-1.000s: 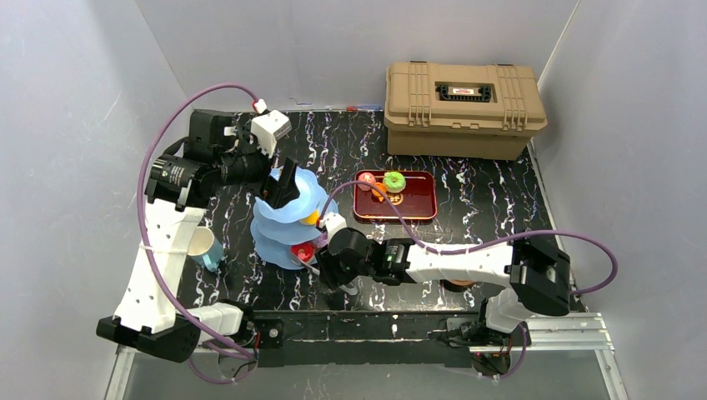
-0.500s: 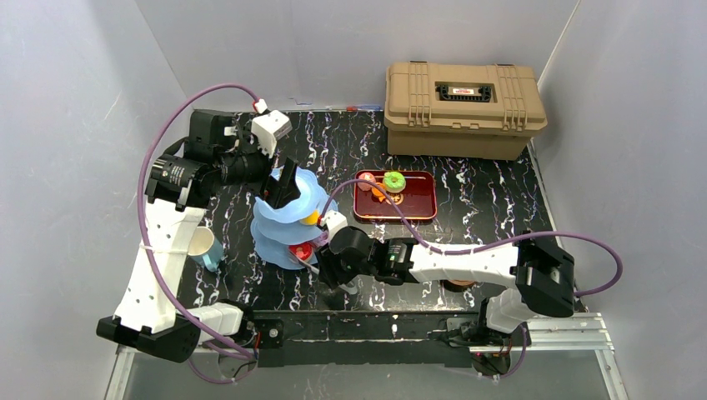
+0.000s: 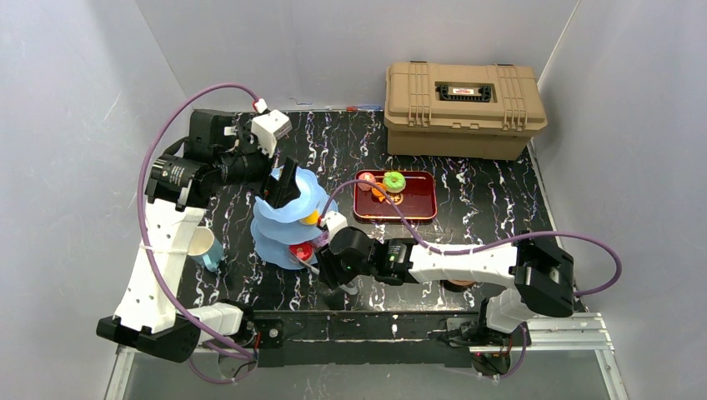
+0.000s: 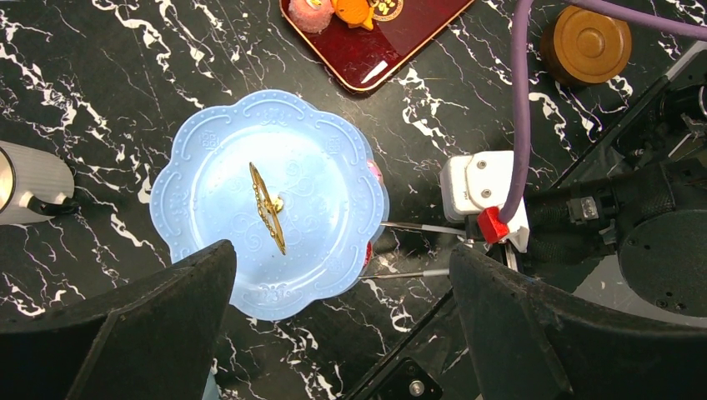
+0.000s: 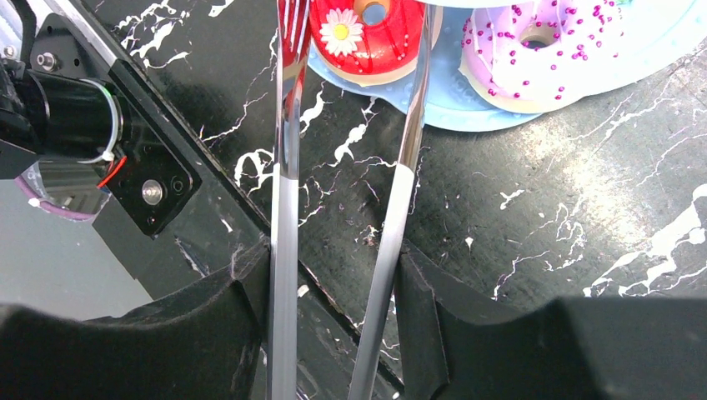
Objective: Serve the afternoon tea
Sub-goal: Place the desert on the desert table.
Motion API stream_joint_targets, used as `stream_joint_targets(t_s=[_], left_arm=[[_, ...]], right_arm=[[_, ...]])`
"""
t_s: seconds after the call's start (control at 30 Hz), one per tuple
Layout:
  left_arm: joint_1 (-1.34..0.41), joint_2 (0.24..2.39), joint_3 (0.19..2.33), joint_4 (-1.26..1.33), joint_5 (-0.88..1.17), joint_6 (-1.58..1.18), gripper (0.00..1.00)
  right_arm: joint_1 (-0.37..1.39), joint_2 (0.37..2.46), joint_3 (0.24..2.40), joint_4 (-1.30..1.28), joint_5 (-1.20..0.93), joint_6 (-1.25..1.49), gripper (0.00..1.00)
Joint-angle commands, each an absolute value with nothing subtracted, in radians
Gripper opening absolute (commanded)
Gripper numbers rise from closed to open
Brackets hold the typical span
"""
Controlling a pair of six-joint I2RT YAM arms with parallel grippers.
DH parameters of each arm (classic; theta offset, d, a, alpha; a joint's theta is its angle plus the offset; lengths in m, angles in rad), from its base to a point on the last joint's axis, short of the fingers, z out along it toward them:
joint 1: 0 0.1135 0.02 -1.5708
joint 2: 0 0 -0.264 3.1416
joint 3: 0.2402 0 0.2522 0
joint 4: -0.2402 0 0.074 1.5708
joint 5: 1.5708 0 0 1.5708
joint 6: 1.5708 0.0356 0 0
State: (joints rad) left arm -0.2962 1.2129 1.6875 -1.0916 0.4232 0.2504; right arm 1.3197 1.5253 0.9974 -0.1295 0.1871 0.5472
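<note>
Left tool (image 4: 340, 254) hangs over the stand (image 4: 250, 167), jaws wide apart, holding nothing; the top tier's gold handle (image 4: 268, 207) lies straight below it. Right tool (image 5: 329, 287) sits low at the near side of the stand, clamped on the tongs (image 5: 283, 208). Tong tips stand either side of a red donut (image 5: 363, 21) with a white daisy, which lies on the bottom tier; whether they press it, cannot tell. Pink donut (image 5: 534, 50) with purple sprinkles lies just beside it on the same tier. Stand is on the surface (image 3: 500, 192), left of centre. Tray (image 3: 395, 197) is to its right, carrying a green donut (image 3: 393, 180) and other small cakes. Teal cup (image 3: 204, 247) left of the stand, grey cup (image 4: 25, 179) behind it. Round brown pot near the right arm, well apart from the stand. Case (image 3: 463, 108) at back right
</note>
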Motion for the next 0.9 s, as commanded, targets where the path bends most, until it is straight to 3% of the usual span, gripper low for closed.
stream_joint_targets(t_s=[0.0, 0.27, 0.4, 0.87], left_arm=[[-0.291, 1.195, 1.700, -1.088, 0.427, 0.246, 0.98], [-0.291, 1.203, 1.708, -1.089, 0.435, 0.232, 0.98], [-0.291, 1.205, 1.721, -1.095, 0.435, 0.232, 0.98], [-0.291, 1.194, 1.724, -1.154, 0.454, 0.293, 0.98]], right_arm=[[1.325, 1.505, 0.984, -0.070, 0.213, 0.551, 0.57], [1.324, 1.507, 0.971, -0.058, 0.210, 0.558, 0.60], [1.325, 1.500, 0.963, -0.047, 0.215, 0.560, 0.65], [1.325, 1.399, 0.943, -0.095, 0.217, 0.571, 0.63]])
